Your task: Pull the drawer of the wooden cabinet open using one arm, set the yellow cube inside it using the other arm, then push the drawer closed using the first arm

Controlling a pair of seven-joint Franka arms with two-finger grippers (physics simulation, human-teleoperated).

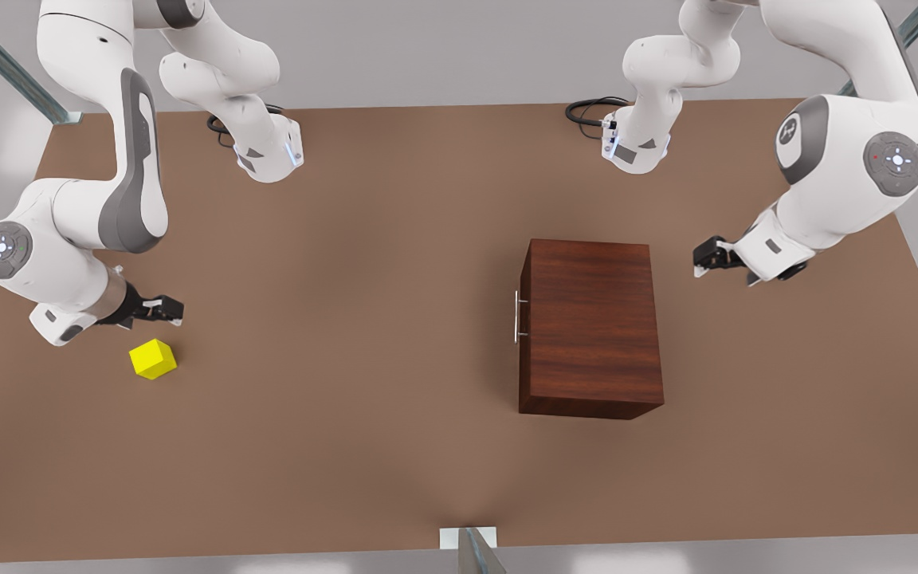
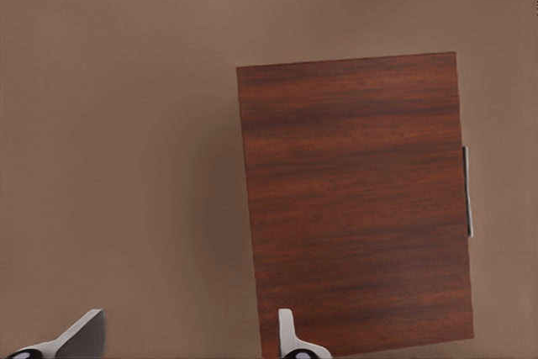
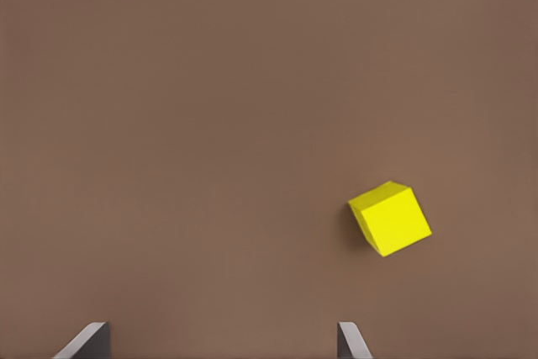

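The wooden cabinet [image 1: 590,319] [image 2: 353,208] stands right of the table's centre in the front view. Its drawer is shut, and the silver handle [image 1: 519,316] [image 2: 467,191] faces the front view's left. My left gripper [image 1: 702,259] [image 2: 185,338] hovers open beside the cabinet's back side, at the front view's right, apart from it. The yellow cube [image 1: 153,358] [image 3: 391,218] lies on the table at the front view's left. My right gripper [image 1: 172,309] [image 3: 218,340] hangs open just behind the cube, holding nothing.
The brown table [image 1: 363,446] has wide bare room between cube and cabinet. Both arm bases [image 1: 268,151] [image 1: 634,143] with black cables stand at the far edge. A metal post [image 1: 471,550] rises at the near edge.
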